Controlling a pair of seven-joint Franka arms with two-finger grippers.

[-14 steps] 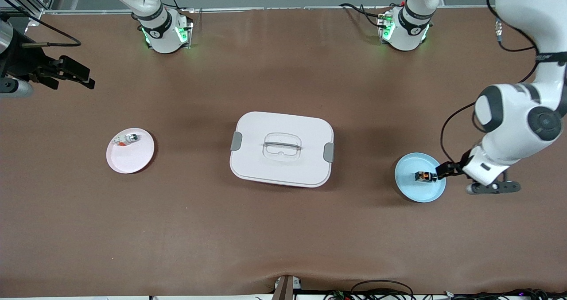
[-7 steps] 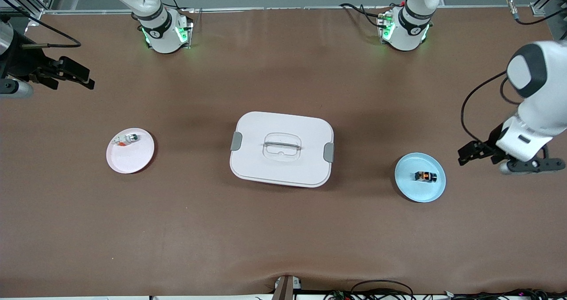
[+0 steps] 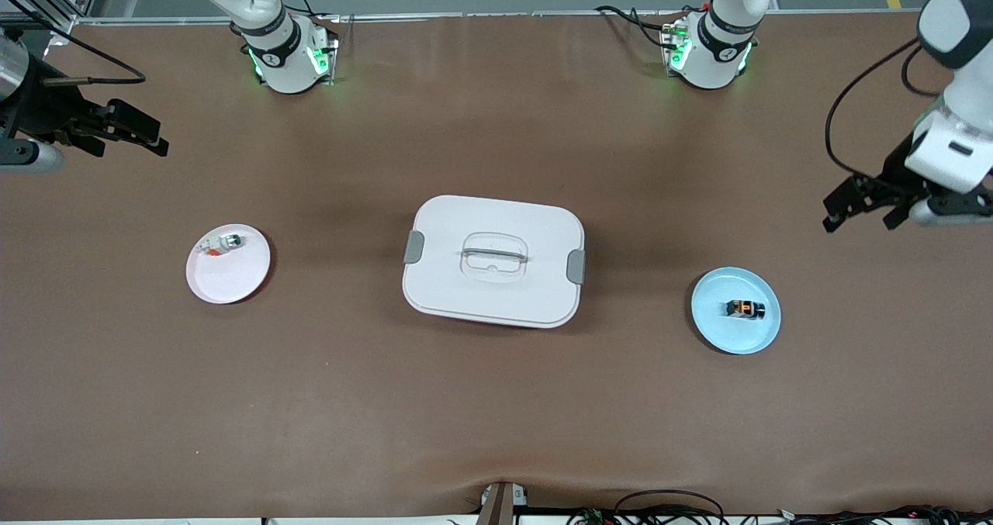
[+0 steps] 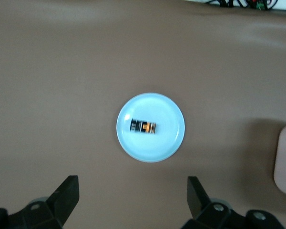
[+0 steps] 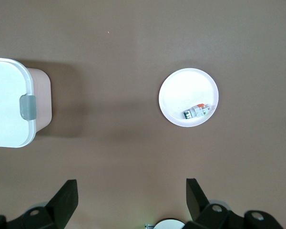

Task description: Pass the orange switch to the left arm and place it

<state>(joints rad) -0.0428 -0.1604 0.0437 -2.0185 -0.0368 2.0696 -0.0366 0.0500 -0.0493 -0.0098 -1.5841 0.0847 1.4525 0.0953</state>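
Lying flat on the blue plate (image 3: pixel 735 339) toward the left arm's end of the table, the orange switch (image 3: pixel 745 309) sits with nothing gripping it, its long axis running along the table's length (roughly in line with the 2 plates). The left gripper (image 3: pixel 863 203) hangs in the air with its fingers spread wide and empty, over bare table just off the plate's rim on the side toward the robot bases and toward the table's end; in the left wrist view the switch (image 4: pixel 143 127) appears straight out ahead of the open left gripper (image 4: pixel 133 195), centred between the fingers. The right gripper (image 3: pixel 133 131) waits at its own end of the table, fingers wide and empty, over bare table well apart from the pink plate (image 3: pixel 225 284) and its silver-and-white part (image 3: pixel 221 243). Between the 2 plates stands the white box (image 3: pixel 493 260), lid on. By this layout the left arm is plainly the nearer one to make the pick, with the box squarely on the direct line to the right arm.
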